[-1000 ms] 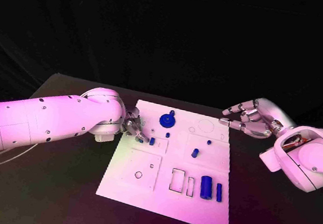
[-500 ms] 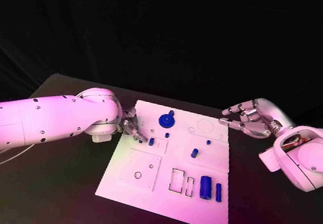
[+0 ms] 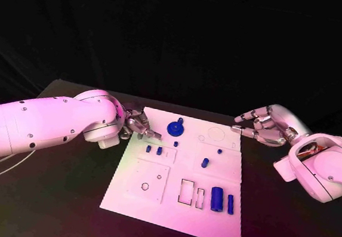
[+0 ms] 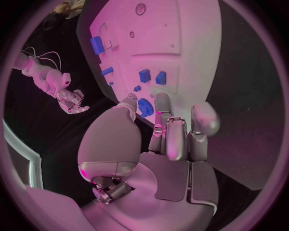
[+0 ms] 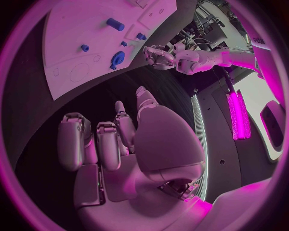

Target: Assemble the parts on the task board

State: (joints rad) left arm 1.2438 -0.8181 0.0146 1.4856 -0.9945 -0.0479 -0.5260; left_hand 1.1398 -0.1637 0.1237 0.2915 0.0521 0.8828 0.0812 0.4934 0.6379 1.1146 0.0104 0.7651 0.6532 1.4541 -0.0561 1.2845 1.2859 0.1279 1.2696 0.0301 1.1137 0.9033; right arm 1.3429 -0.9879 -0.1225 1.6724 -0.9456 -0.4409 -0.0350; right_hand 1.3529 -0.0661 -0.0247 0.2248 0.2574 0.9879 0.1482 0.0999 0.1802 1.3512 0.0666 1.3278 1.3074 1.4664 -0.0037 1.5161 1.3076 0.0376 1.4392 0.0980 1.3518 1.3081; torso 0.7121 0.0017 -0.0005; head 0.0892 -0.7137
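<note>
— Board orientation?
— Task board (image 3: 177, 207), a white rectangular plate, lies flat mid-table, long axis running from the robot's side to the far edge. Small blue parts (image 3: 217, 198) stand near its right side with dark cut-outs beside them; a blue round part (image 3: 175, 129) sits near the far end.
— Hands?
— Left hand (image 3: 138, 124) hovers at the board's far left edge, fingers loosely curled, nothing visibly held. Right hand (image 3: 263, 126) hangs off the far right corner, fingers curled in, empty.
</note>
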